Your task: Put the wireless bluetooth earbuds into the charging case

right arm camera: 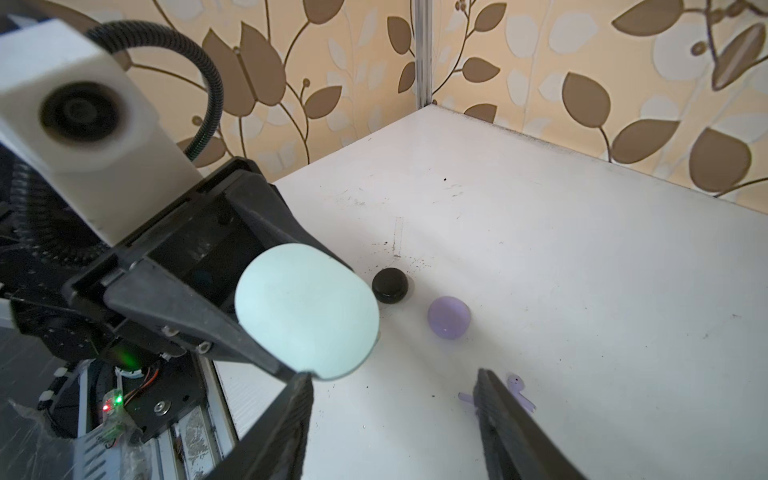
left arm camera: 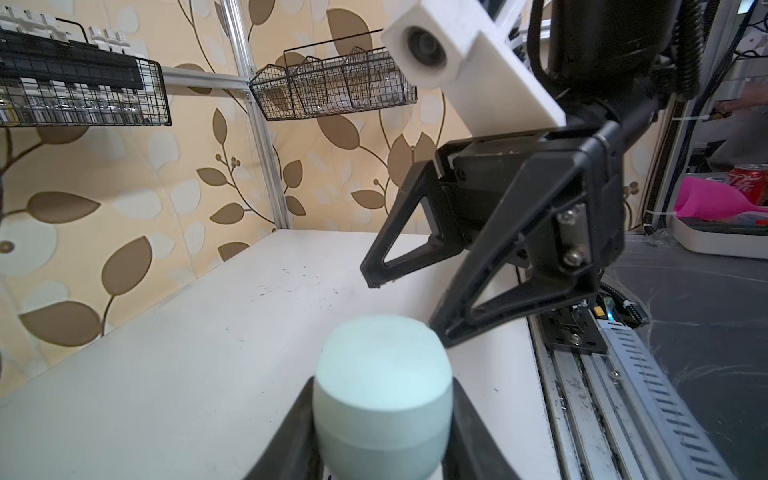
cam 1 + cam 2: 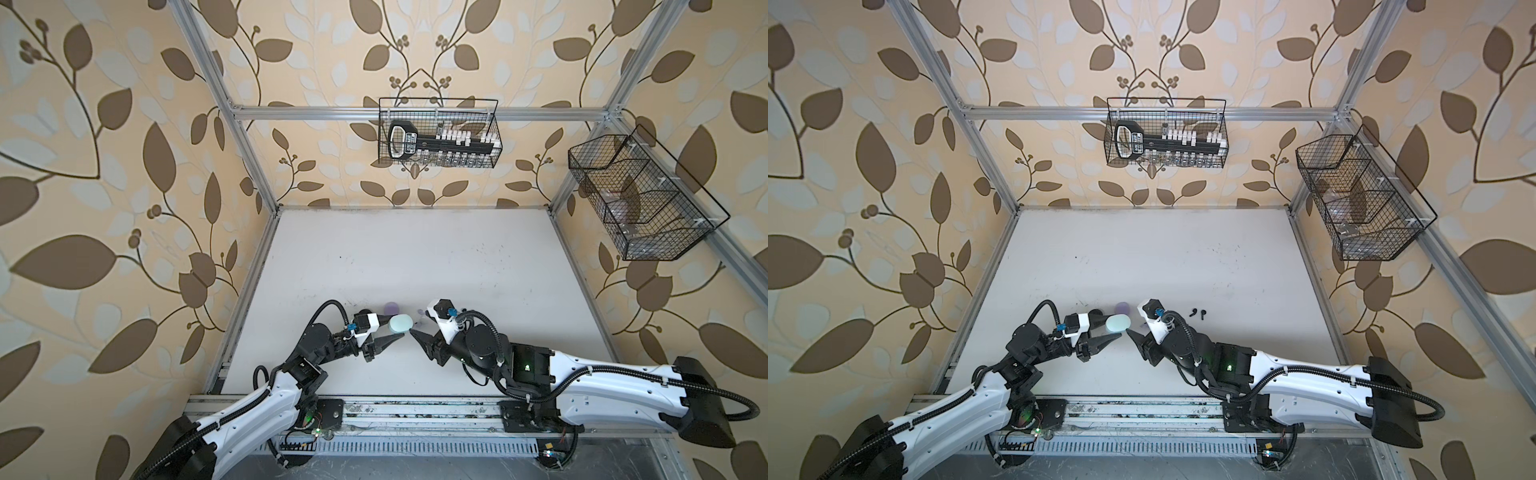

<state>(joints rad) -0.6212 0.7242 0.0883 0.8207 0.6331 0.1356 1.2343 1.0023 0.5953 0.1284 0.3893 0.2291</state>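
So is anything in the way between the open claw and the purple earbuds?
Nothing visible. The lavender earbuds lie on the table right by the open right gripper; the mint case is aside, in the left gripper.

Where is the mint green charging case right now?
In both top views the mint case sits clamped in the left gripper, above the table's front middle, with the open right gripper just to its right.
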